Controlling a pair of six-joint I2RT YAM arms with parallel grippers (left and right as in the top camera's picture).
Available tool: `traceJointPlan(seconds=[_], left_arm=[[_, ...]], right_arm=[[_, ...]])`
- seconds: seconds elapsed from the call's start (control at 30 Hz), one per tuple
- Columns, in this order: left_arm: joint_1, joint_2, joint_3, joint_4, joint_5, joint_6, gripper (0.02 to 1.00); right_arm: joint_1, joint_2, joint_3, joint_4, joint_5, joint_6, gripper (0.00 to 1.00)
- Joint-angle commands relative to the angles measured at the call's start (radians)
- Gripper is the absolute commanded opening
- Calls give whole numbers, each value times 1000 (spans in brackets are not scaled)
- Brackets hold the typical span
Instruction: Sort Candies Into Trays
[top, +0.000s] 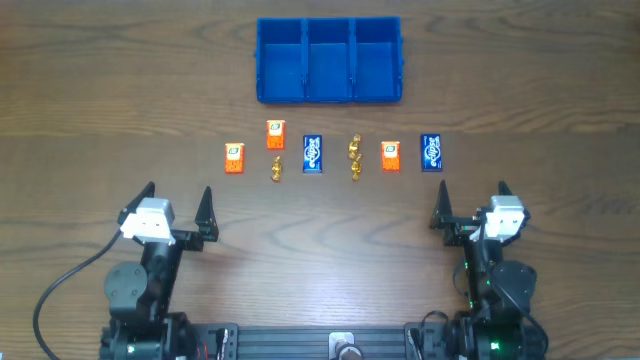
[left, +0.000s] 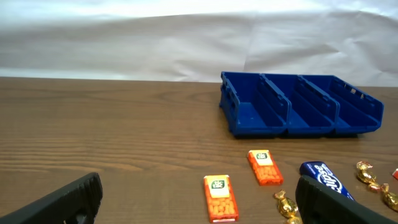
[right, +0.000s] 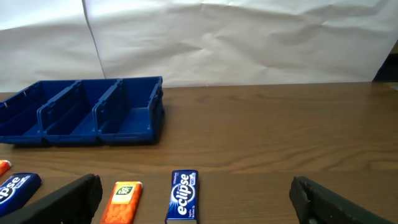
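Eight candies: we count them in a loose row across the middle of the wooden table (top: 90, 100), every one lying on the wood.
Orange boxes: three. The left orange box (top: 234, 158) sits at the row's 9 o'clock end. The second orange box (top: 275, 134) is just off it at 1 o'clock. The right orange box (top: 390, 156) lies between the gold pair and the right blue pack.
Blue packs: two. The left blue pack (top: 313, 153) lies near the row's middle and the right blue pack (top: 432, 152) at its 3 o'clock end.
Gold sweets: three. The single gold sweet (top: 277, 168) lies at 6 o'clock of the second orange box. The upper gold sweet (top: 355, 148) lies at 12 o'clock of the lower gold sweet (top: 355, 171), and the two are close together.
Blue tray (top: 260, 60): it stands at 12 o'clock of the row and apart from it. Its three compartments run side by side, and we see bare blue floor in each.
Left gripper (top: 178, 203): it is at 7 o'clock of the row. Its jaws are spread wide, with table showing between them.
Right gripper (top: 472, 200): it is at 5 o'clock of the row, near the right blue pack. Its jaws are likewise wide apart around bare wood.
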Motion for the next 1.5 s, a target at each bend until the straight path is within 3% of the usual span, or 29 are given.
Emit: traceJointPlan(seconds=[0.03,0.83,0.93,1.07,1.23,1.37,1.5], left_arm=[[-1,-6,-20,-31,25,0,998],[-1,-6,-20,-31,25,-1,996],[-4,48,17,-16,24,-61,998],[-8,431,452,-264,46,-105,1000],[-34,978,1019,-683,0,-91,1000],[-79,1255,1155,-776,-13,-99,1000],[-150,1474,1157,-786,-93,-164,1000]], right_arm=[[-1,-8,-4,-3,-9,10,1000],[-1,-8,-4,-3,-9,10,1000],[-1,-8,-4,-3,-9,10,1000],[-1,-8,-4,-3,-9,10,1000],[-1,-8,-4,-3,-9,10,1000],[-1,-8,-4,-3,-9,10,1000],[-1,-8,-4,-3,-9,10,1000]])
